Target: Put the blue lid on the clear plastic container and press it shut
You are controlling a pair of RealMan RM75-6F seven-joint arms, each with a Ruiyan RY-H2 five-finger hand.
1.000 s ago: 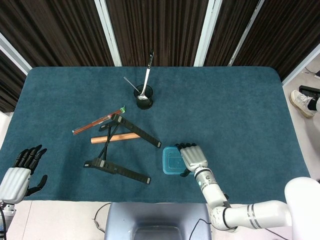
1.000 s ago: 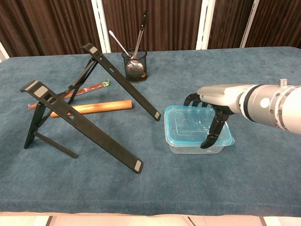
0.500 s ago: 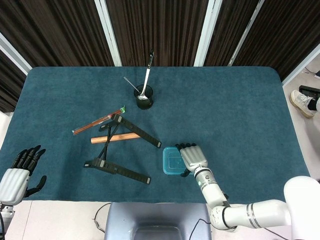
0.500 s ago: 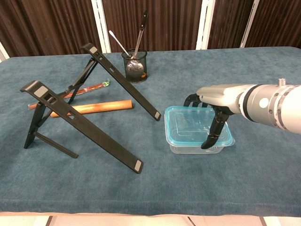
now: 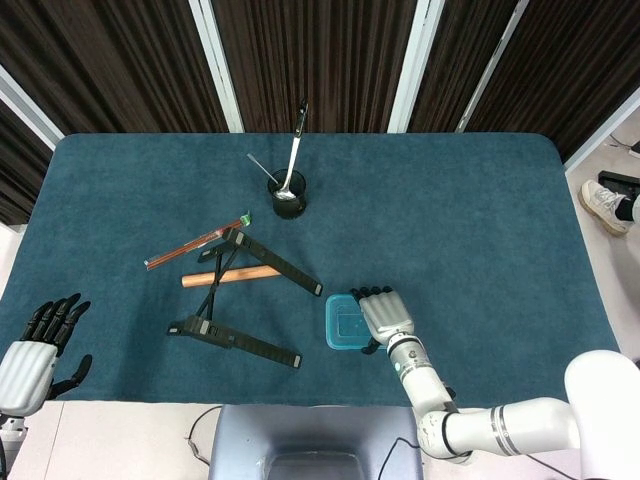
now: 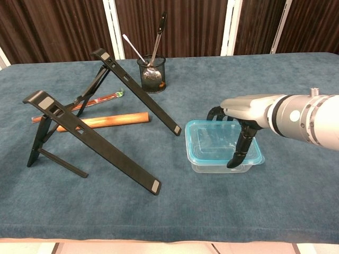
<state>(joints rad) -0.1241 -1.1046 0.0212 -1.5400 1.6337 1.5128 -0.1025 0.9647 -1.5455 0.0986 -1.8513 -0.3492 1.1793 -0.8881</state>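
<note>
Chest view puts your right hand lower right, fingers curled, thumb on the blue lid atop the clear container; next, push down evenly.

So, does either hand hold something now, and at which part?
The right hand rests over the blue lid, fingers curled down at its far edge, pressing rather than lifting. The left hand holds nothing.

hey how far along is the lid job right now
Done: the blue lid already sits on the clear container. In hand: the right hand arches over it, fingertips at its far edge. Left: whether it is pressed shut all round cannot be told. The left hand is idle.
</note>
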